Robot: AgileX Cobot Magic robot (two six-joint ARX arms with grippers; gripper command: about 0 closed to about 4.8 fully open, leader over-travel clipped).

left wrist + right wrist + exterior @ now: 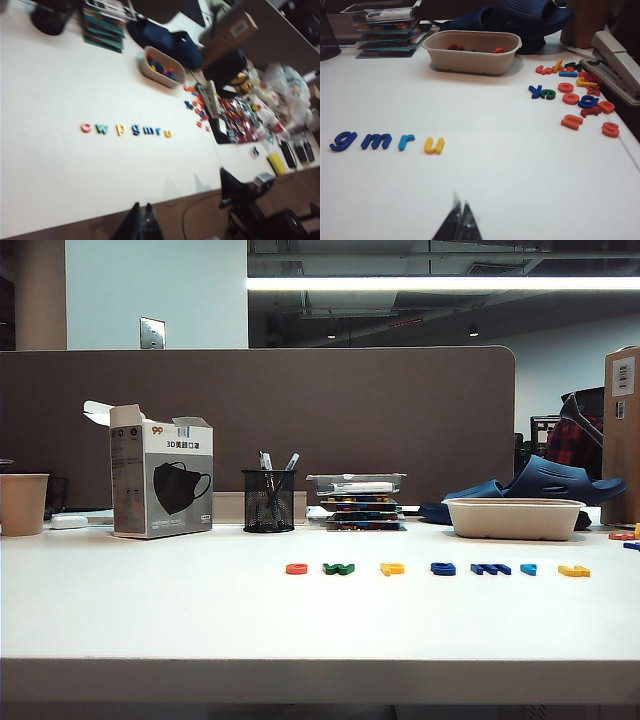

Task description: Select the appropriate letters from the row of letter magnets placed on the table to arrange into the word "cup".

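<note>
On the wide white smooth table [150, 610] the row of small flat plastic letter magnets [436, 569] lies parallel to the thick front edge, about midway between that edge and the back of the surface, shifted toward the right side. The row reads c, w, p, g, m, r, u. The red ring-like "c" [86, 128] is the end nearest the middle of the table. Next to it is the green "w" [102, 129], then the yellow "p" [120, 129], then the dark blue "g" [135, 130], the dark blue "m" [148, 130], the light blue "r" [158, 131] and the yellow "u" [434, 145] at the end toward the right edge. All seven lie flat and apart from each other.

My left gripper [141, 225] is above the front edge of the table, well apart from the row, and its fingers are pressed together with nothing between them. My right gripper [458, 222] is held back, well apart from the yellow "u", not touching it, also pressed together and empty.

Behind the row, a beige oval tray [470, 55] holds more letters, and many loose letters [580, 95] lie near the right edge.
</note>
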